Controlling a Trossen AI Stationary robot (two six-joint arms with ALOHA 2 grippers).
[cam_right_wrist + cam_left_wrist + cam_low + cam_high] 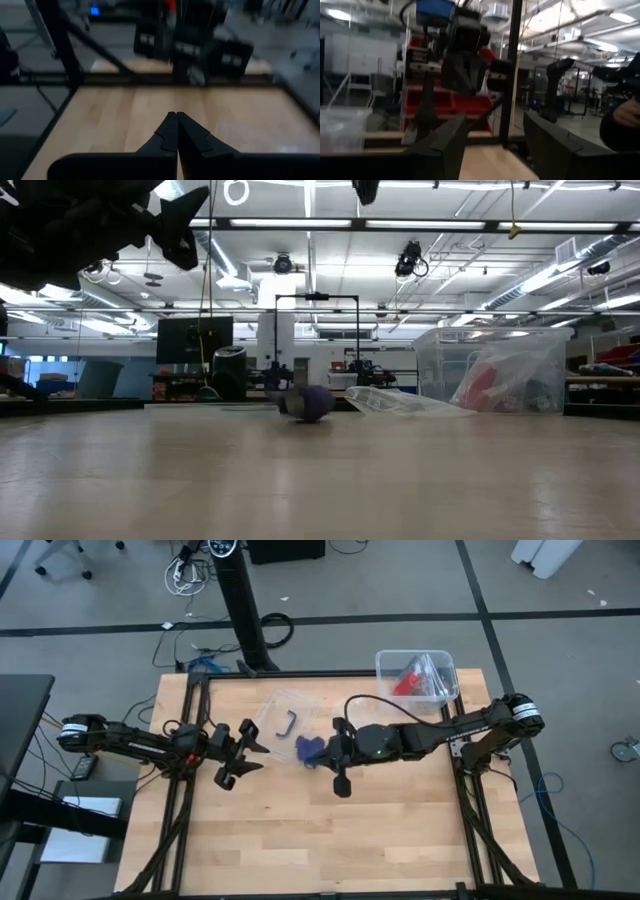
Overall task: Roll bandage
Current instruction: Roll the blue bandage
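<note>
The bandage (306, 750) is a small dark-blue lump or roll that lies on the wooden table near its middle. It also shows in the low view (308, 403), resting on the tabletop with no gripper on it. My right gripper (326, 752) is just right of the bandage and raised above the table. Its fingers are shut and empty in the right wrist view (176, 116), which does not show the bandage. My left gripper (243, 752) is left of the bandage, raised and open. Its two fingers stand apart in the left wrist view (495, 150).
A clear plastic bag (283, 712) with a dark-blue clip lies just beyond the bandage and also shows in the low view (400, 402). A clear container (416, 675) with a red item stands at the far right corner. Bare wood lies on the near side of the arms.
</note>
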